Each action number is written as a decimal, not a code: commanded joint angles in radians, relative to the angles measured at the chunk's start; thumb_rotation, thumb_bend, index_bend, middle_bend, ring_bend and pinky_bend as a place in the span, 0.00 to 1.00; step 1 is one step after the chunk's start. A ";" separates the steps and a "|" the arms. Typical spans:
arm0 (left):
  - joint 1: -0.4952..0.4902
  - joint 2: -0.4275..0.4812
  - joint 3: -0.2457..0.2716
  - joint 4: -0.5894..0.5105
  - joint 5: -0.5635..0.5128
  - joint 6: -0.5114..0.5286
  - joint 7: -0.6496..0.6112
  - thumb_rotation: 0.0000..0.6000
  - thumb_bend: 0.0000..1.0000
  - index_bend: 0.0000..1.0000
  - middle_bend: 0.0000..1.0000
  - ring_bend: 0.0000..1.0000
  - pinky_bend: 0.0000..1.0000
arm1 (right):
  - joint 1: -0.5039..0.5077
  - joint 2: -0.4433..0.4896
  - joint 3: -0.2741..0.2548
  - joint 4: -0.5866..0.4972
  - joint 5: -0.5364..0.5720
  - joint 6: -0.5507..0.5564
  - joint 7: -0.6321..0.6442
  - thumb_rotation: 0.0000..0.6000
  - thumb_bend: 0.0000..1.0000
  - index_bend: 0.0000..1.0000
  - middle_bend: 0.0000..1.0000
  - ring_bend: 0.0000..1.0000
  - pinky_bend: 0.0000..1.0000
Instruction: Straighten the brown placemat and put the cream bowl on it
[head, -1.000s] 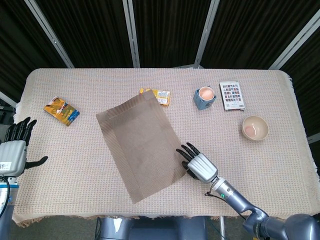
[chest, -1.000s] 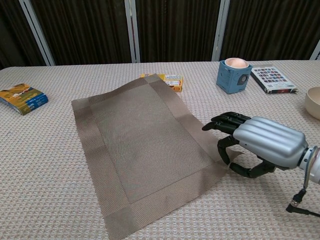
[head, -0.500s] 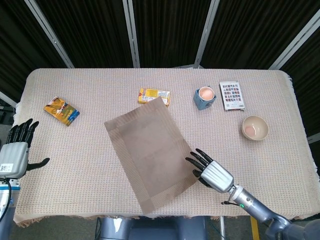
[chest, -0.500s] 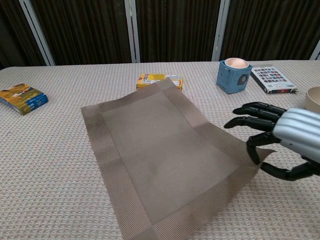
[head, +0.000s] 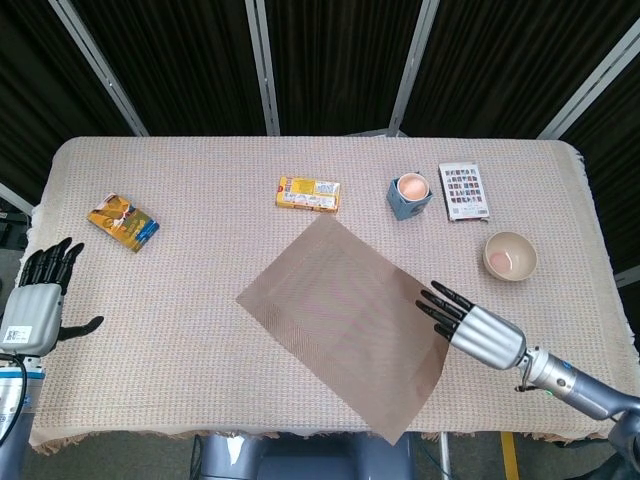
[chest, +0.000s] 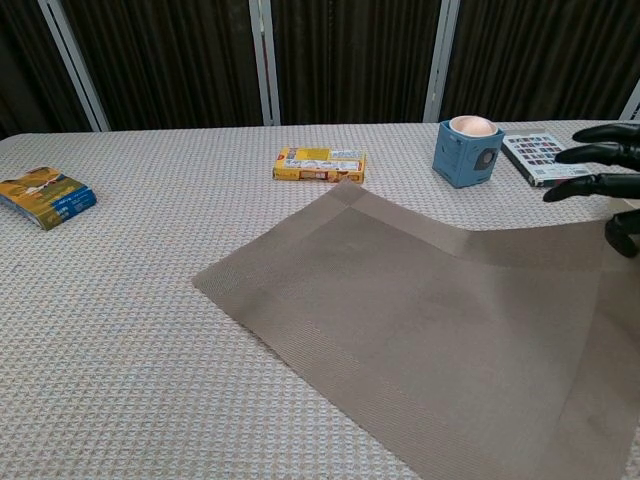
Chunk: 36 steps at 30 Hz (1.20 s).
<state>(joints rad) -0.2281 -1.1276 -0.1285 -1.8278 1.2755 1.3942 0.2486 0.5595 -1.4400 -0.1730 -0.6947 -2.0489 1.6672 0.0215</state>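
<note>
Gripping the near right edge of the brown placemat (head: 345, 320) is the right hand (head: 470, 328), its fingers closed on the lifted border. From that hand the mat stretches away to the left, and its long axis is seen running skewed across the table (head: 180, 300), so a turn is judged to be needed. The cream bowl (head: 510, 256) stands just beyond this hand, slightly to its right and off the mat. The left hand (head: 38, 305) is held released, well apart, so the right is nearer both.
</note>
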 joint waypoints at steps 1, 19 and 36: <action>-0.001 -0.004 0.000 0.005 -0.006 -0.003 0.005 1.00 0.00 0.00 0.00 0.00 0.00 | 0.079 -0.004 0.027 0.078 -0.008 -0.061 -0.018 1.00 0.38 0.74 0.14 0.00 0.00; 0.003 -0.004 0.003 0.033 -0.020 -0.011 -0.003 1.00 0.00 0.00 0.00 0.00 0.00 | 0.223 -0.115 0.074 0.212 0.022 -0.143 -0.064 1.00 0.16 0.31 0.07 0.00 0.00; -0.055 -0.052 0.077 0.132 0.179 -0.099 -0.073 1.00 0.00 0.03 0.00 0.00 0.00 | -0.058 0.080 0.250 -0.388 0.431 -0.151 -0.094 1.00 0.00 0.00 0.00 0.00 0.00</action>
<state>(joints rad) -0.2641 -1.1584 -0.0666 -1.7244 1.4222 1.3171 0.1929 0.6054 -1.4761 0.0434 -0.8403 -1.7299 1.5206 -0.0482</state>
